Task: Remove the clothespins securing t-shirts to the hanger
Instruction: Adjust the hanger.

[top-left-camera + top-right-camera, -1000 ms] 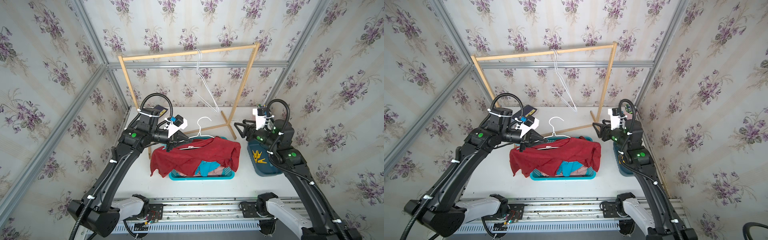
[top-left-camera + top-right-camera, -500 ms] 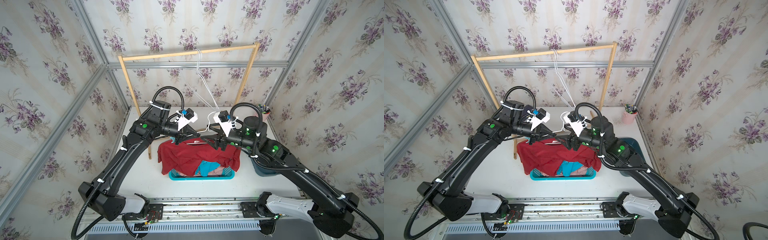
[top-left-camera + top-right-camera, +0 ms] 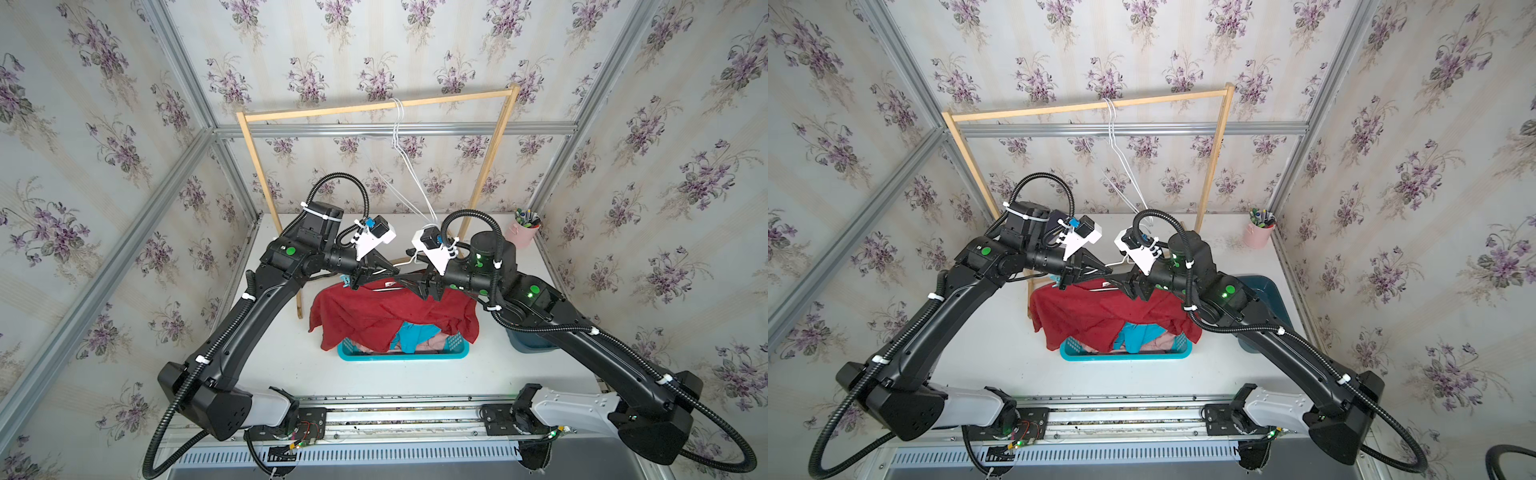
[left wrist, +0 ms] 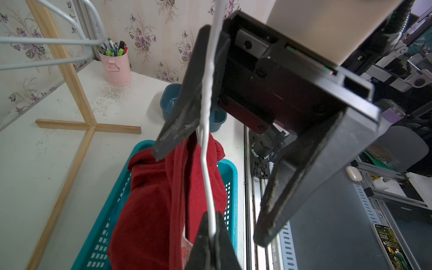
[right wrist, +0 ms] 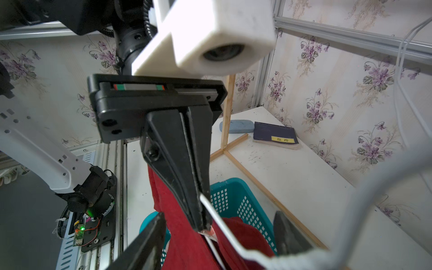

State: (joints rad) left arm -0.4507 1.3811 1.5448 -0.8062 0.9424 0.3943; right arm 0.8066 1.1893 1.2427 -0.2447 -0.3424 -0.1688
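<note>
T-shirt (image 3: 374,311): dark red, draped on white hanger (image 4: 205,140) over teal basket (image 3: 455,347).
Left gripper (image 5: 203,224): pinched shut on hanger wire.
Right gripper (image 4: 210,196): jaws wide, straddling wire.

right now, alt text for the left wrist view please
The left gripper is shut on a white wire hanger carrying a red t-shirt over a teal basket. The right gripper looms close, open, with one finger on either side of the hanger.

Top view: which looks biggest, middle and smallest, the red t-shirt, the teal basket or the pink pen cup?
1. red t-shirt
2. teal basket, though clothes hide most of it
3. pink pen cup, which stands farther back and may look smaller for that
</note>
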